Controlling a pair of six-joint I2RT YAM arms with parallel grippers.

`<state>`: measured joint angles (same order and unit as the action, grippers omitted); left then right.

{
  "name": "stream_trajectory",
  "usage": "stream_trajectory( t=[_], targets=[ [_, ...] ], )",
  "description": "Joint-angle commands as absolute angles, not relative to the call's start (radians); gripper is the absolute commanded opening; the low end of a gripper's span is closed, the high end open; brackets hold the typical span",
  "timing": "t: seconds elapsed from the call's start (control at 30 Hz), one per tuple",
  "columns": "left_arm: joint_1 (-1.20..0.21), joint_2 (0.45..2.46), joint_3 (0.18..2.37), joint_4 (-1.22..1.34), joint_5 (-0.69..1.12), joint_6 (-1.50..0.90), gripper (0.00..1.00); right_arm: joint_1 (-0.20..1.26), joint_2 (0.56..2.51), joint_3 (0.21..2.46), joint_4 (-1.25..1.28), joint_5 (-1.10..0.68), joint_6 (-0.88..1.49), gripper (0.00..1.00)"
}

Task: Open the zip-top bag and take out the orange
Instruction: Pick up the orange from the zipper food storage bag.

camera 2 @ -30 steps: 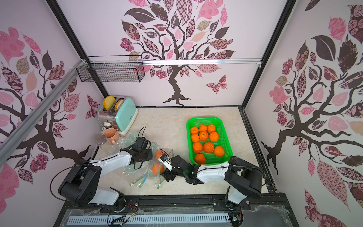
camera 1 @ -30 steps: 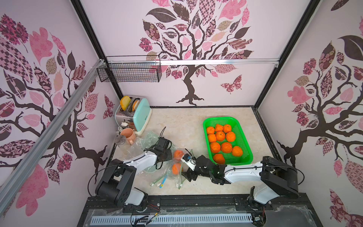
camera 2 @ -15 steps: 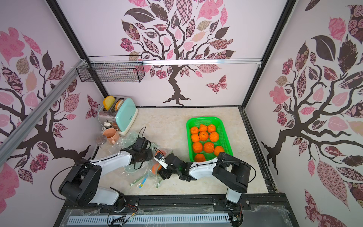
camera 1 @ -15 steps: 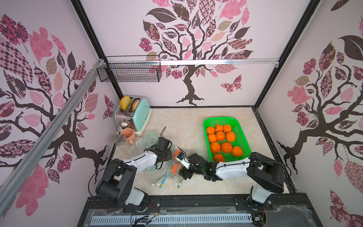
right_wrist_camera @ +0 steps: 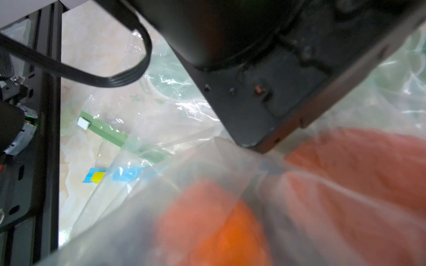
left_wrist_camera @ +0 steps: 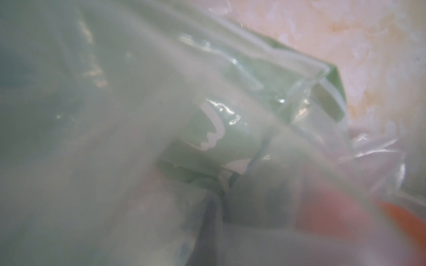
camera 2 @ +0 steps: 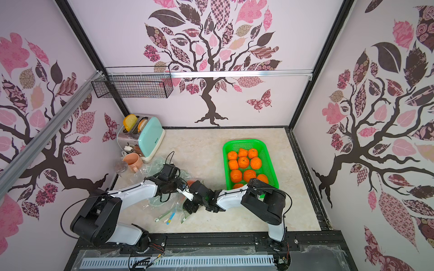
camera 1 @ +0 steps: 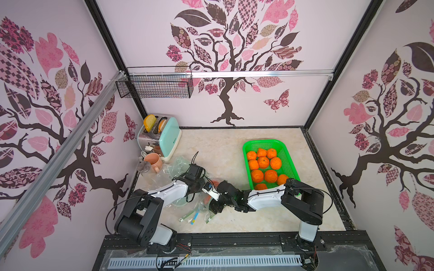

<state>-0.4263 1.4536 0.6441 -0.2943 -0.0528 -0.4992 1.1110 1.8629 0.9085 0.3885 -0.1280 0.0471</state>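
Both at the zip-top bag: left fingers closed, right fingers open but closing.

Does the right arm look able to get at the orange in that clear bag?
Yes, it looks able to. The right arm is close to the orange, though the right wrist view shows film of the zip-top bag across it.

A crumpled, clear zip-top bag lies low at the front, the orange blurred inside.
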Motion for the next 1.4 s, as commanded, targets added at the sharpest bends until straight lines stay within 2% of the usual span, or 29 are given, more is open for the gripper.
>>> stream_trajectory(
  t=[0.0,0.1,0.2,0.47,0.77,1.03,1.2,1.37],
  targets=[
    [-0.431,1.467,0.654,-0.296,-0.064,-0.5,0.0,1.109,1.815,0.882,0.372,-0.136,0.05,0.63],
    [-0.431,1.466,0.654,-0.299,-0.067,-0.501,0.0,1.109,1.769,0.85,0.367,-0.115,0.069,0.52],
    [-0.43,1.474,0.657,-0.3,-0.068,-0.503,0.0,1.109,1.714,0.824,0.347,-0.096,0.087,0.5],
    [-0.43,1.477,0.659,-0.301,-0.075,-0.506,0.0,1.099,1.592,0.791,0.275,-0.058,0.104,0.49],
    [-0.415,1.48,0.655,-0.307,-0.086,-0.522,0.0,1.004,1.461,0.766,0.155,-0.038,0.162,0.5],
    [-0.394,1.501,0.663,-0.31,-0.072,-0.528,0.0,0.94,1.301,0.791,-0.049,-0.02,0.261,0.52],
    [-0.394,1.492,0.657,-0.308,-0.072,-0.528,0.0,0.87,1.185,0.76,-0.105,0.007,0.272,0.52],
    [-0.394,1.496,0.658,-0.307,-0.068,-0.526,0.0,0.711,1.086,0.746,-0.175,0.112,0.318,0.54]
  ],
)
